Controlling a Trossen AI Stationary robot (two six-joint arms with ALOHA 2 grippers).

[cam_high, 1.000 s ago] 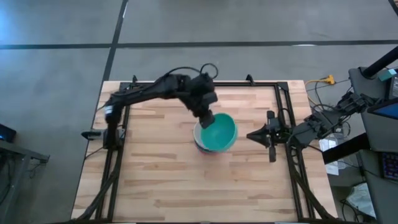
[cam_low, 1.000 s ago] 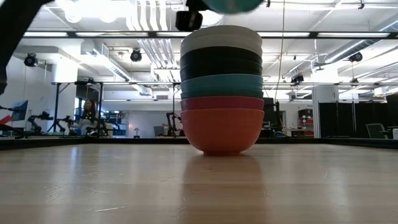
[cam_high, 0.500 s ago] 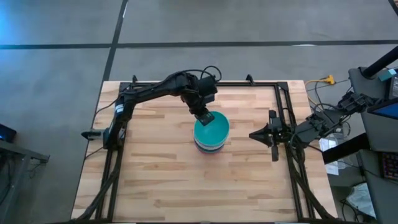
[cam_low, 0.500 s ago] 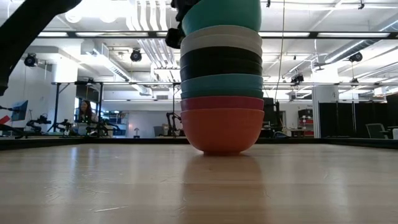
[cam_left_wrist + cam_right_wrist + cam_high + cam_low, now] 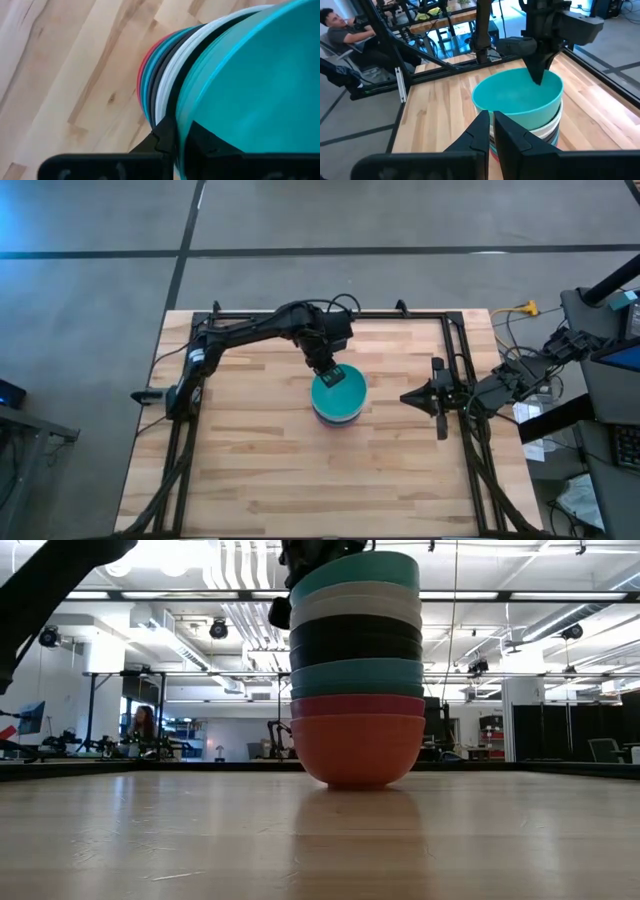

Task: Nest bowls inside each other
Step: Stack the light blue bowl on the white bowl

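Observation:
A stack of nested bowls (image 5: 357, 690) stands mid-table: orange at the bottom, then red, teal, black and white. On top sits a teal bowl (image 5: 340, 395) (image 5: 517, 97), its base down in the white bowl and slightly tilted. My left gripper (image 5: 330, 372) (image 5: 538, 75) is shut on this top bowl at its far-left side. My right gripper (image 5: 437, 397) (image 5: 490, 131) waits shut by the table's right edge, above the tabletop, with nothing between its fingers. My left gripper holds the teal bowl's rim (image 5: 180, 127) on the far-left side. One finger (image 5: 210, 142) is inside the bowl and the other finger (image 5: 165, 136) is outside its wall. The fingers come from above, pointing steeply down. The bowl rests in the white bowl, a little tilted.
The wooden table (image 5: 260, 470) has a black metal frame (image 5: 460, 350) along its edges. Bare wood lies to the left, right and near side of the stack. A person (image 5: 340, 30) sits beyond the table's far side; cables and equipment (image 5: 590, 350) stand off the right edge.
My left gripper has come down with the teal bowl and tipped to point more steeply downward. The bowl, held tilted above the stack a second ago, has sunk into the white bowl and come nearly level. The gripper has stayed shut on the rim.

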